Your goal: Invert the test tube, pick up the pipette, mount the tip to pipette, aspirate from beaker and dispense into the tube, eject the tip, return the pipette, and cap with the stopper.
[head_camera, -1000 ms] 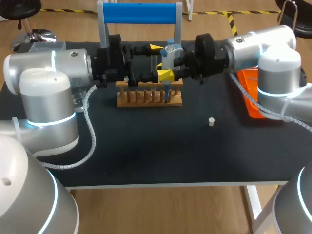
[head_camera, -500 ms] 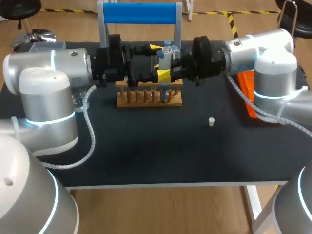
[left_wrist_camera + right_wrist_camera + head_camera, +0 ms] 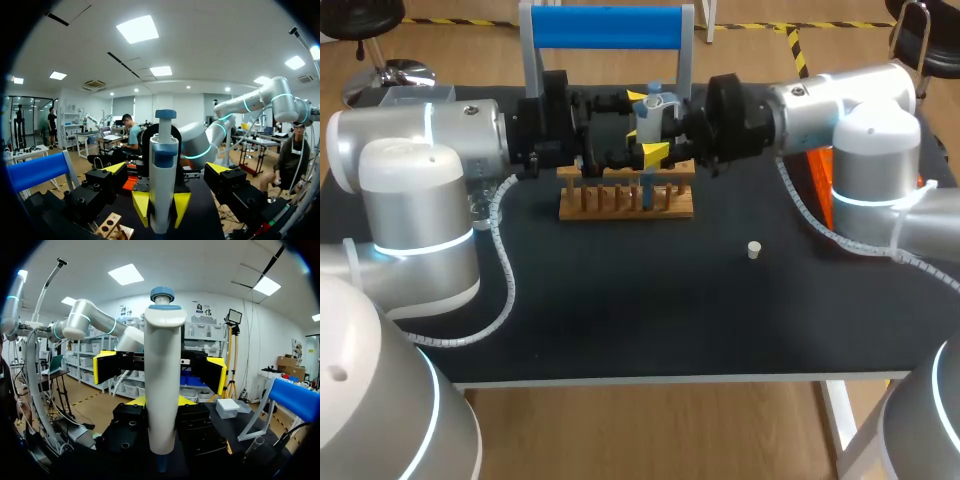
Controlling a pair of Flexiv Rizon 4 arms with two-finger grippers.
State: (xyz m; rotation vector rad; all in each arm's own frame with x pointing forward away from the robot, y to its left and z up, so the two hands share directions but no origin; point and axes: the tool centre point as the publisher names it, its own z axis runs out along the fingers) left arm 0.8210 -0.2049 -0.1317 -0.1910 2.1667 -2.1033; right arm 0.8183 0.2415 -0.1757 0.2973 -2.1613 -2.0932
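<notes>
My right gripper is shut on a white pipette with a blue plunger. It holds the pipette upright above the wooden rack. My left gripper faces it, wide open, with one yellow tip on each side of the pipette and neither touching it. In the left wrist view the right gripper clamps the pipette's lower body. A small white stopper lies alone on the black table, right of centre. The tube and beaker are not clearly visible.
A blue-handled stand rises behind the rack. An orange tray sits at the right, partly behind my right arm. The rack's corner shows under the left gripper.
My right arm has carried the pipette a little to the left, further in between the open left fingers. The left arm has stayed still.
</notes>
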